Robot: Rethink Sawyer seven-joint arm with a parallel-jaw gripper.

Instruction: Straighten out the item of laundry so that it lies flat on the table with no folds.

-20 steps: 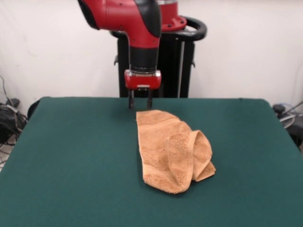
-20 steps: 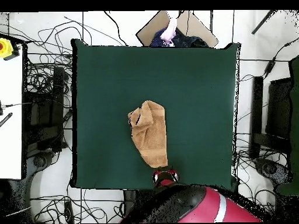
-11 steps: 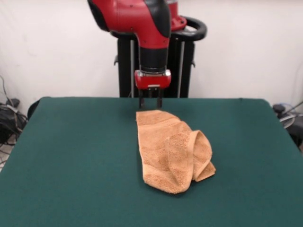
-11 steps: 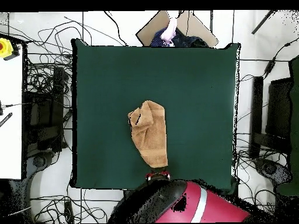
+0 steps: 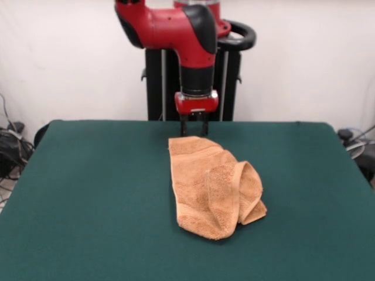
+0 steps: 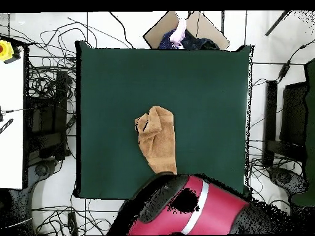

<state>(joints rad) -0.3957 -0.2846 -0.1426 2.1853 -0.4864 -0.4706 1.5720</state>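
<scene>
You are watching the gripper point(image 5: 195, 126) sliding sideways along the table's point(image 5: 88, 193) far side, from off the towel's point(image 5: 211, 184) far corner to above its far edge, fingers apart and holding nothing. That is lining it up for a grab (my reading). One towel is lying just below and in front of the gripper, bunched with a rolled fold at its end away from the gripper. One gripper, one table.

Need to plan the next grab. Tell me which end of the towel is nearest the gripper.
The flat end of the towel, the one toward the wall in the front view, lies just below the gripper. The opposite end is the bunched, rolled-over one.
</scene>
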